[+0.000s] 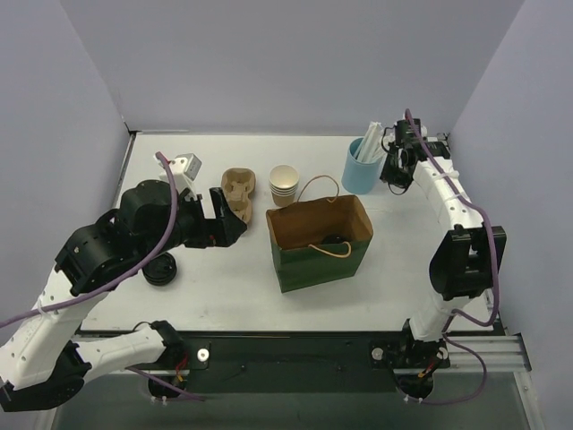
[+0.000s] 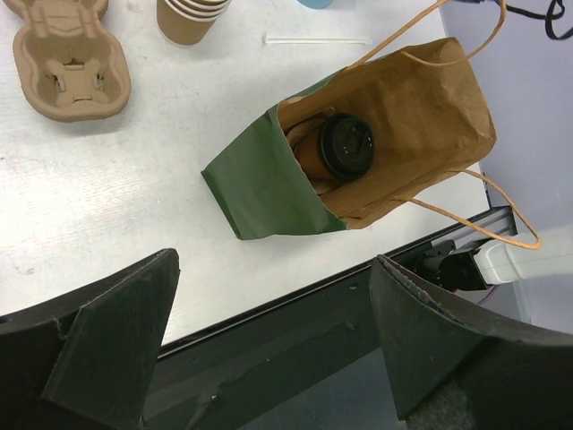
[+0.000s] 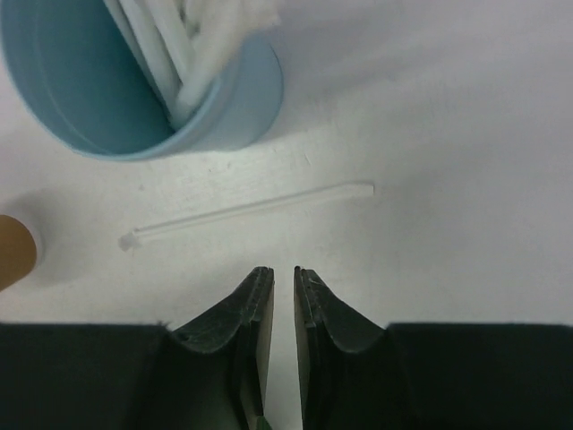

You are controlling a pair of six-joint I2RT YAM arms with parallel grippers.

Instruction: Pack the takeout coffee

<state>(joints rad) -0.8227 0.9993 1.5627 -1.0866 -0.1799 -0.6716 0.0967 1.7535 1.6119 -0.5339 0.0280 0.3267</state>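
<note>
The takeout coffee [image 2: 345, 148], a brown paper cup with a black lid, stands inside the open green and brown paper bag [image 2: 260, 188] in the middle of the table. From above only its dark lid [image 1: 336, 238] shows in the bag [image 1: 318, 260]. My left gripper [image 1: 235, 215] hangs just left of the bag, open wide and empty [image 2: 273, 260]. My right gripper [image 1: 394, 175] is at the back right beside the blue cup. Its jaws [image 3: 284, 271] stand a narrow gap apart with nothing between them, just short of a loose clear straw [image 3: 251, 209] on the table.
A blue cup [image 3: 224, 125] holding white wrapped straws stands at the back right. A stack of lidless paper cups [image 1: 284, 185] and a pulp cup carrier [image 1: 239, 188] sit behind the bag. Black lids [image 1: 161, 269] lie at the left, under my left arm.
</note>
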